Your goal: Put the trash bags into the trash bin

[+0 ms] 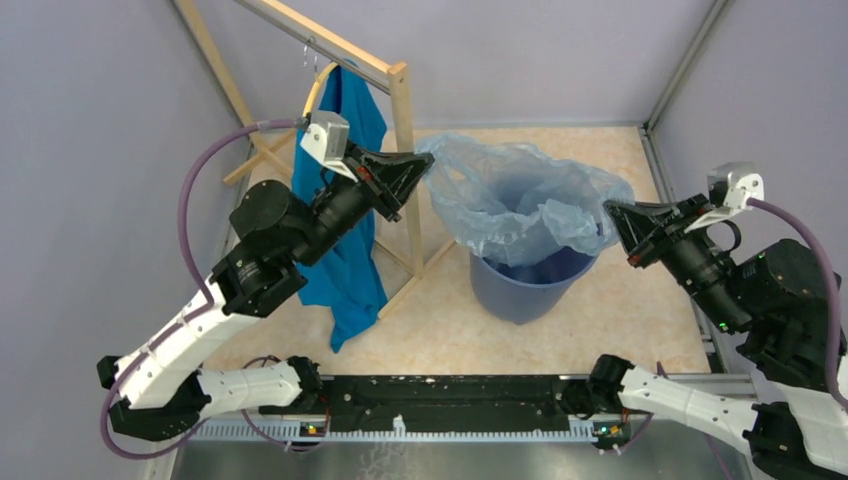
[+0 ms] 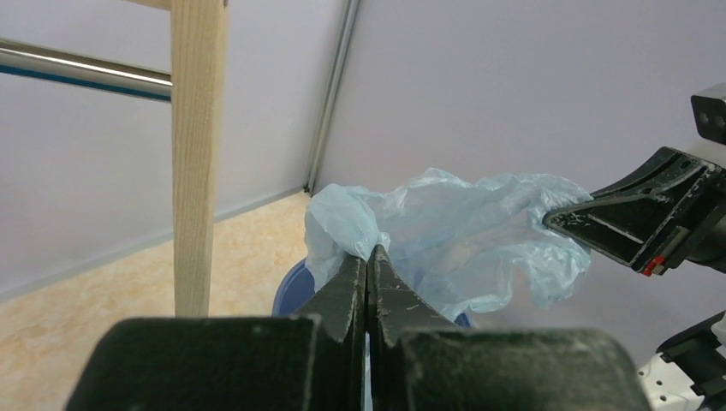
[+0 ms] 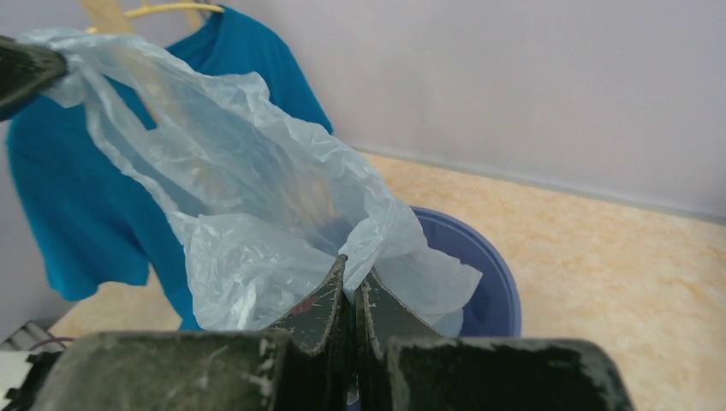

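The pale-blue translucent trash bag (image 1: 520, 195) is stretched open above the round blue trash bin (image 1: 530, 285), its lower part hanging inside the bin. My left gripper (image 1: 428, 163) is shut on the bag's left edge, and the bag also shows in the left wrist view (image 2: 454, 231). My right gripper (image 1: 608, 212) is shut on the bag's right edge, seen in the right wrist view (image 3: 257, 214) over the bin (image 3: 479, 274). Both grippers are above the bin's rim, on opposite sides.
A wooden clothes rack (image 1: 402, 150) stands just left of the bin, with a teal-blue T-shirt (image 1: 345, 240) hanging from it behind my left arm. Grey walls enclose the tan floor (image 1: 620, 330).
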`<state>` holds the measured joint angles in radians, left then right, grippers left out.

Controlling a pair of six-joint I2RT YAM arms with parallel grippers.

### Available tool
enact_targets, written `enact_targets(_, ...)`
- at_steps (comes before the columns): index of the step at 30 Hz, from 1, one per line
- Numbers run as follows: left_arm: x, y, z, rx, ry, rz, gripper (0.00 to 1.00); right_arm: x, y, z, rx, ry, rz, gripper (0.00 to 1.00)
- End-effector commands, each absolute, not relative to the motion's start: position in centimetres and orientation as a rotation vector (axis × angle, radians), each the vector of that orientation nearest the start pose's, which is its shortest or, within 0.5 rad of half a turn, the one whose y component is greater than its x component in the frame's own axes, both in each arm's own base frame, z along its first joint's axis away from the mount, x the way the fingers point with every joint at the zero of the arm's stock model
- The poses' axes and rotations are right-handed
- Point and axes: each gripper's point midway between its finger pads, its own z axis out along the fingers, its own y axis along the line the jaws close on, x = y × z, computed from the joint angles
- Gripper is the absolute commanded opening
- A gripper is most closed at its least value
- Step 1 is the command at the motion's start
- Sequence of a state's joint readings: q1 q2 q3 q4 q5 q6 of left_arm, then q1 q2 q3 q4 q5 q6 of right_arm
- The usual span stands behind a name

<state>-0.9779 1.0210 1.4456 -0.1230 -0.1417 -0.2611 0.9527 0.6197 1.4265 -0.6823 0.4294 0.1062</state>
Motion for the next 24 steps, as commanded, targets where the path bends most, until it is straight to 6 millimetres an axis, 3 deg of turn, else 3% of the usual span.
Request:
enact_targets(1, 20.2, -29.0, 50.9, 0.387, 1.344, -1.001, 0.0, 16.8, 7.7, 45.2, -0.175, 1.535, 0.407, 0.0)
enact_targets(4, 20.8, -31.1, 48.2, 0.429, 1.428, -1.017, 0.0, 17.0, 6.4, 43.2, -0.147, 1.602, 0.324, 0.0)
enact_targets(8, 21.8, -32.4, 45.2, 0.443, 1.52, -0.987, 0.0, 16.6, 5.5, 40.9, -0.144, 1.673, 0.289, 0.0)
enact_targets(15, 22.3, -31.8, 42.4, 0.42, 1.591, -0.932, 0.0, 15.2, 3.6, 38.7, -0.084, 1.741, 0.292, 0.06)
enact_targets(21, 22.0, -31.0, 41.2, 0.377, 1.619, -0.941, 0.0, 14.9, 4.6, 36.1, 0.07, 1.757, 0.448, 0.29)
enact_targets(24, 21.6, -31.2, 40.7, 0.369, 1.63, -0.976, 0.0, 15.3, 5.8, 35.4, 0.166, 1.73, 0.55, 0.5)
